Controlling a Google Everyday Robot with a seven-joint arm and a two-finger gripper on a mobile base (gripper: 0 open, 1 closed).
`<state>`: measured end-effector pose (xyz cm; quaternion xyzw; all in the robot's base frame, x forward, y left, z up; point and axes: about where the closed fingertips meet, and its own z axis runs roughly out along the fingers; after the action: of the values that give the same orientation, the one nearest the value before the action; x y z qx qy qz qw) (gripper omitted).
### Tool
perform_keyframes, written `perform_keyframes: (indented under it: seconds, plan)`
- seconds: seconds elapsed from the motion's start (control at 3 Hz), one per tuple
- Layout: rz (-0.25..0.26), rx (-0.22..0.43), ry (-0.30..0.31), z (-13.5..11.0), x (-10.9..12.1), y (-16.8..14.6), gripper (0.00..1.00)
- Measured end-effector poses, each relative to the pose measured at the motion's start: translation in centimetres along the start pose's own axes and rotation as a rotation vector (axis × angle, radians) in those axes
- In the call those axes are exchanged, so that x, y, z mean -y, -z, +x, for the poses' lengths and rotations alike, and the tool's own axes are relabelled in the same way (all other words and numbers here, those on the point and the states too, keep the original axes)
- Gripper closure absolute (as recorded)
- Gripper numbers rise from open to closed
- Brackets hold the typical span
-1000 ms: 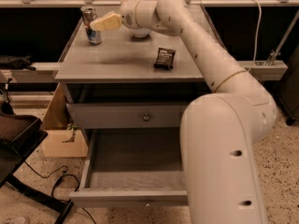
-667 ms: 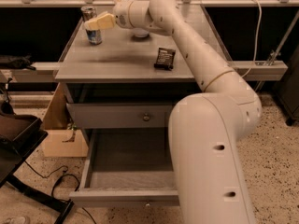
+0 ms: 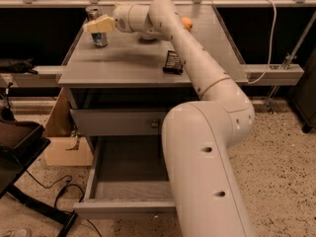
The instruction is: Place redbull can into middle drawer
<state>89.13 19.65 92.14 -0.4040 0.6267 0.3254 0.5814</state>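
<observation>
The redbull can (image 3: 99,37) stands upright at the far left of the grey cabinet top (image 3: 123,58). My gripper (image 3: 98,24) reaches in from the right and overlaps the can's upper half at can height. The can still rests on the top. The middle drawer (image 3: 127,171) is pulled open below, with its flat grey floor showing and nothing in it. My arm partly hides its right side.
A black snack bar (image 3: 173,62) lies mid-top, left of the arm. An orange object (image 3: 186,22) sits at the back. The upper drawer with a round knob (image 3: 154,124) is closed. A cardboard box (image 3: 61,142) and a black chair (image 3: 17,142) stand left of the cabinet.
My gripper has moved left, from just right of the can's top to over the can itself. The can has not moved.
</observation>
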Motion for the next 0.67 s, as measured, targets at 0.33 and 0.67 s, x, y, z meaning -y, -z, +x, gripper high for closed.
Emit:
perform_keyframes:
  seconds: [0.33, 0.67]
  plan:
    - [-0.015, 0.005, -0.012, 0.5, -0.2, -1.4, 0.18]
    - [-0.036, 0.014, 0.000, 0.1, -0.8, -2.7, 0.50]
